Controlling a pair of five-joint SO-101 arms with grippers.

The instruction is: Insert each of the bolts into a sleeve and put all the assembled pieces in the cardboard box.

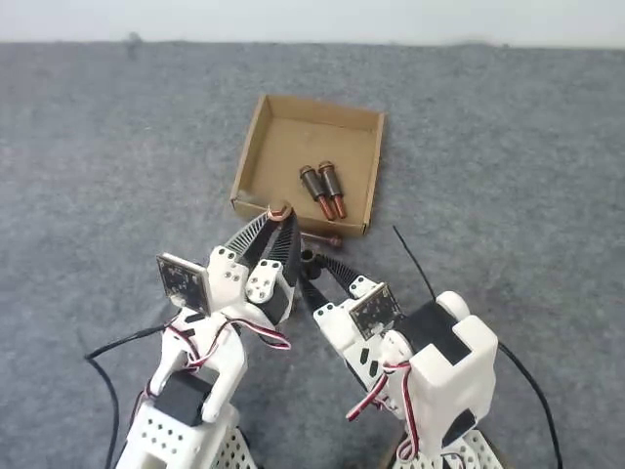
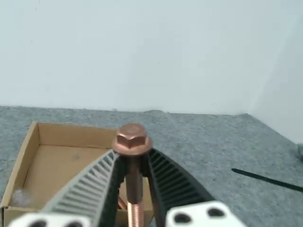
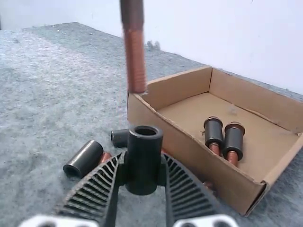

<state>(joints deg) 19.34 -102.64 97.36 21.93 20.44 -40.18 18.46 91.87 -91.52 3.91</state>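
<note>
My left gripper (image 1: 280, 221) is shut on a copper bolt (image 2: 132, 141), held upright with its hex head up, just in front of the cardboard box (image 1: 256, 137). Its threaded shaft (image 3: 134, 52) hangs above and slightly off from the black sleeve (image 3: 143, 158). My right gripper (image 3: 142, 171) is shut on that sleeve, which stands upright with its bore open upward (image 1: 309, 260). Two assembled pieces (image 1: 323, 191) lie side by side in the box, also seen as assembled pieces (image 3: 223, 138) in the right wrist view.
On the grey carpet by the box's front wall (image 3: 189, 153) lie a loose black sleeve (image 3: 84, 159) and another dark sleeve (image 3: 119, 137), with copper showing beside them. A black cable (image 1: 415, 259) runs to the right of the arms.
</note>
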